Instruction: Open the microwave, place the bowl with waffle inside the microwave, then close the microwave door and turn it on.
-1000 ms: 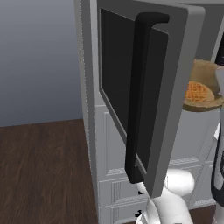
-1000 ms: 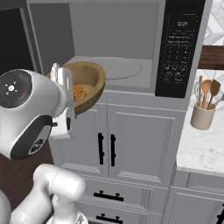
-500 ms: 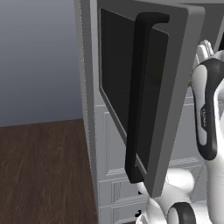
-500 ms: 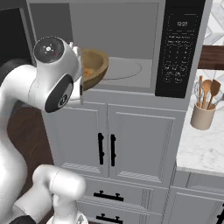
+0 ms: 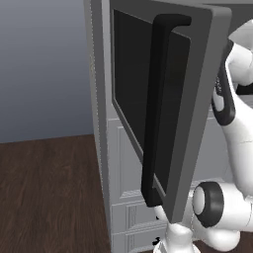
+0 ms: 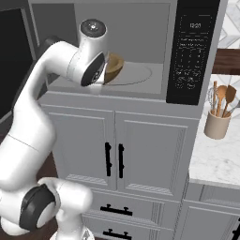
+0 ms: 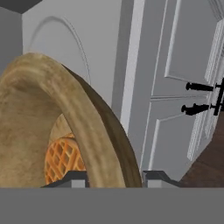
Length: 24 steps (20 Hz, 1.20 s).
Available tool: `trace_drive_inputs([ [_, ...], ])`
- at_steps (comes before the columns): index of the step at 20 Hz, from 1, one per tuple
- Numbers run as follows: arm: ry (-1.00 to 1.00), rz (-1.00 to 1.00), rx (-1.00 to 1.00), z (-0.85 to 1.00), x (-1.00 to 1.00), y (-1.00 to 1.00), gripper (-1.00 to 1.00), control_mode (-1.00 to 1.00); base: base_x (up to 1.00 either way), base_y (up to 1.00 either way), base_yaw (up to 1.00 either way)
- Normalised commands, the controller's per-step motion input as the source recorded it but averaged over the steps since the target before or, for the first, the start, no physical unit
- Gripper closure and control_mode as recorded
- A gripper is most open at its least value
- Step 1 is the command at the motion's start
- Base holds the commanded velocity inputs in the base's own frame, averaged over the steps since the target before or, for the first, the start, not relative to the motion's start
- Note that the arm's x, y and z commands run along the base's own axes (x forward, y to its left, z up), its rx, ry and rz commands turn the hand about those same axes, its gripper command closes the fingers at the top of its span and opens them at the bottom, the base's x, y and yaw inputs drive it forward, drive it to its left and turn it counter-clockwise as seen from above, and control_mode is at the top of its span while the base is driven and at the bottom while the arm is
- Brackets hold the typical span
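Pinching the bowl's [image 7: 65,127] rim, hand [image 7: 114,178] reveals waffle [image 7: 63,159].

Text-like marks: on the microwave [image 6: 140,47] black control panel [image 6: 191,51], right base view, and on the robot arm's black trim. A small pale digital readout sits at the panel's top, too small to read for certain. Below it, rows of faint keypad markings, blurred, illegible. No brand name made out on the microwave door [image 5: 163,99], no labels on the cabinet doors [image 6: 117,150], none on the utensil holder [image 6: 217,125], bowl [image 7: 65,127] or waffle [image 7: 63,159]. Hand view and left base view: no readable writing.
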Motion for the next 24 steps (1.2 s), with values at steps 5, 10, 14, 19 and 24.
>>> trace_drive_inputs([
  [5,0.01,0.0,0.16,-0.04,1.0,0.0,1.0,-1.0,0.0,0.0,0.0],
  [10,0.03,0.0,0.11,-0.04,0.94,0.0,1.0,-1.0,0.0,0.0,0.0],
  [14,0.12,0.0,0.0,-0.21,0.75,0.0,1.0,-1.0,0.0,0.0,0.0],
  [19,0.06,0.0,-0.02,-0.26,0.28,0.0,1.0,-1.0,0.0,0.0,0.0],
  [24,0.01,0.01,0.0,-0.31,0.21,0.0,1.0,-1.0,0.0,0.0,0.0],
])
